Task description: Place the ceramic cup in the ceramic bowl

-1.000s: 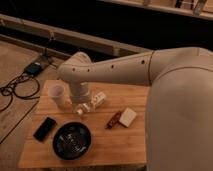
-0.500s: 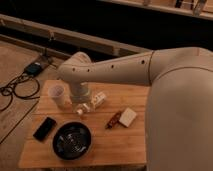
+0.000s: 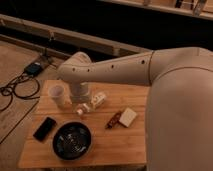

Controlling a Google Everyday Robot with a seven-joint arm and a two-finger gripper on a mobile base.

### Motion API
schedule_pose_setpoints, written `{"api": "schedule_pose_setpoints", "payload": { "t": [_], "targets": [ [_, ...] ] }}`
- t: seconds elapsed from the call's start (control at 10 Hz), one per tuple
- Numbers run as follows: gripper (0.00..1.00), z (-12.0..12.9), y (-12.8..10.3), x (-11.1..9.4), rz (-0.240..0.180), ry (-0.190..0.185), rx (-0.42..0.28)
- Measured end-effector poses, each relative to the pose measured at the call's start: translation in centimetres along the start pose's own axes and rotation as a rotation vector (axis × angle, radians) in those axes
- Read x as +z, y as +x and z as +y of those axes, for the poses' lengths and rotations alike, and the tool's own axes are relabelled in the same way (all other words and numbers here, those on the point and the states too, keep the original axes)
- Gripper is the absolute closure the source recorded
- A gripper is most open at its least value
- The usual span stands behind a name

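The white ceramic cup (image 3: 57, 95) stands upright at the left back of the wooden table (image 3: 115, 145). The black ceramic bowl (image 3: 72, 140) sits at the front left, in front of the cup and apart from it. My arm reaches from the right across the table. My gripper (image 3: 80, 100) hangs down from the wrist just right of the cup, close beside it, above a small white bottle (image 3: 81, 108).
A flat black phone (image 3: 44, 128) lies left of the bowl. A white rectangular block (image 3: 128, 117) with a brown item (image 3: 114, 120) beside it lies mid-right. Another white object (image 3: 98, 98) lies by the gripper. Cables and a box (image 3: 33, 68) lie on the floor at left.
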Motion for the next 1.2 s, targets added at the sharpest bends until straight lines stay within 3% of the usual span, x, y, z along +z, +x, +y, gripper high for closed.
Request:
{"api": "schedule_pose_setpoints", "payload": {
  "t": [1.0, 1.2],
  "targets": [
    [0.35, 0.0, -0.1, 0.0, 0.0, 0.001, -0.003],
    [0.35, 0.3, -1.2, -0.1, -0.005, 0.012, -0.07]
  ]
}}
